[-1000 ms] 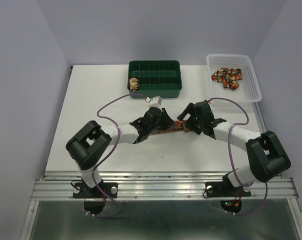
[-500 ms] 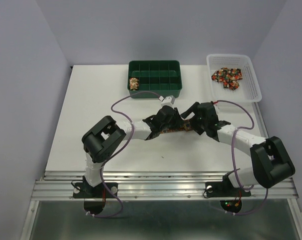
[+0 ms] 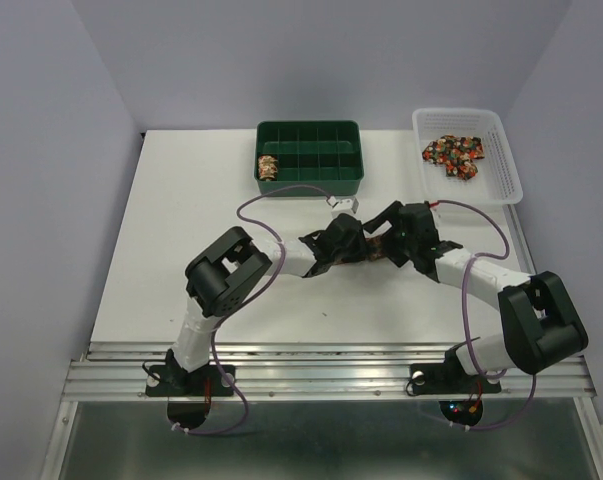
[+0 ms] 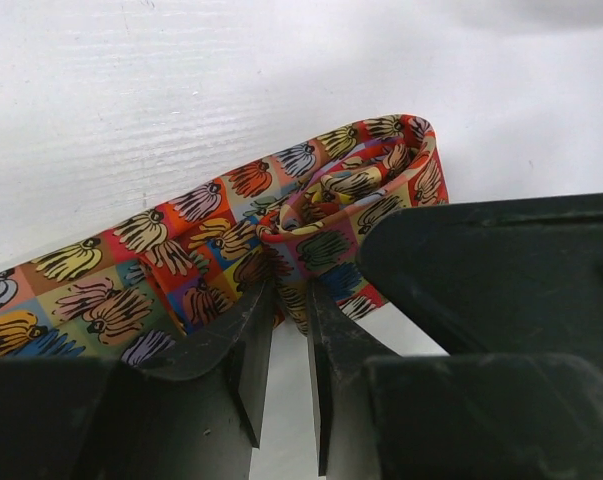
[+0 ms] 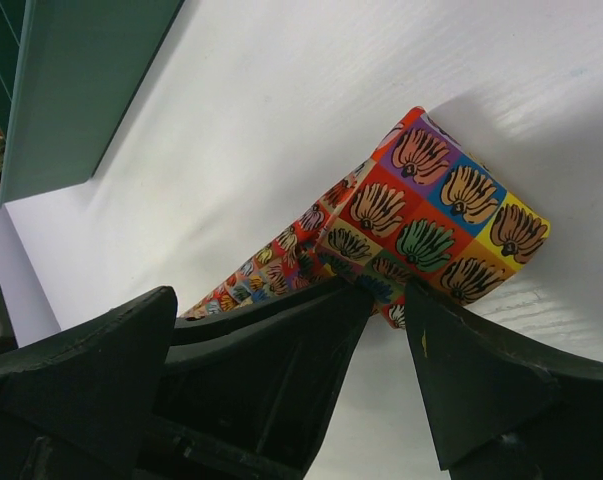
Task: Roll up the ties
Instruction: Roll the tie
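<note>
The main risk lies in the loose start of the roll: the tie (image 4: 181, 250) lies flat on the table (image 3: 181, 220) at its middle, between the two arms, with only its end curled over into a slack, open loop, and if a later grip slips, that loop probably springs open or skews into a cone. The left gripper (image 4: 289, 295) has its jaws almost together, not yet closed on the fabric's near edge just beside the curl; too shallow a hold could let the cloth slide out as the roll turns. The right gripper (image 5: 389, 295) stands astride the folded end with its jaws wide apart, and whether they press the cloth cannot be told; a pull from this side against the left gripper would likely drag the strip askew. The two grippers also sit very near each other, so a small misjudged move could knock them together. Behind them, the green tray (image 3: 316, 185), divided into compartments, holds one rolled tie (image 3: 269, 167) in its near-left compartment, the other compartments appearing bare. Well apart to the right, the white basket (image 3: 508, 170) holds a small heap of unrolled ties (image 3: 453, 152).
</note>
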{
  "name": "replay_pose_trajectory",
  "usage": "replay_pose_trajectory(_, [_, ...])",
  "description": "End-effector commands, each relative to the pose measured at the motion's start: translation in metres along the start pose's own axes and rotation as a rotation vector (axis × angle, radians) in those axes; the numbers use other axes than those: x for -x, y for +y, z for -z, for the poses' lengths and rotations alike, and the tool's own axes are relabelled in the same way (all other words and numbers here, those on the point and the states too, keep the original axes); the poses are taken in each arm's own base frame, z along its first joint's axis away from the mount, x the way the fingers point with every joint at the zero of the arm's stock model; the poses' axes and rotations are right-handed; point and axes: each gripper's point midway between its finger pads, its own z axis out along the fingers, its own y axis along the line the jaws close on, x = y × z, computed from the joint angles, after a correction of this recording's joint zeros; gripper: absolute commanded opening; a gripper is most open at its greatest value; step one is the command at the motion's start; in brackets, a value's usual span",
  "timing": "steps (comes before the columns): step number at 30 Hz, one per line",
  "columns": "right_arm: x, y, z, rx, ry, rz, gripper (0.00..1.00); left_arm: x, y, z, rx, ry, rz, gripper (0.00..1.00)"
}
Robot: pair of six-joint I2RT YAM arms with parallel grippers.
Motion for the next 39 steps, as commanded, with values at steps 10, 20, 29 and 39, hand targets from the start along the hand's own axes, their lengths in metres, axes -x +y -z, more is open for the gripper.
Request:
replay_pose_trajectory(10, [0.029, 0.016, 0.02, 0.049, -0.044, 0.181, 1.0, 0.007, -0.003, -0.009, 0.044, -0.018, -0.046, 0.31])
replay_pose_trajectory(20, [0.081, -0.013, 0.028, -0.039, -0.121, 0.634, 1.0, 0.001, -0.001, -0.01, 0.046, 0.004, -0.064, 0.31])
replay_pose_trajectory(29, [0.059, 0.0, 0.013, 0.282, 0.083, 0.937, 1.0, 0.001, 0.003, -0.011, 0.061, 0.007, -0.077, 0.31])
replay_pose_trajectory(39, [0.064, -0.01, -0.016, 0.328, 0.142, 0.866, 0.96, -0.004, 0.009, -0.011, 0.075, 0.014, -0.079, 0.31])
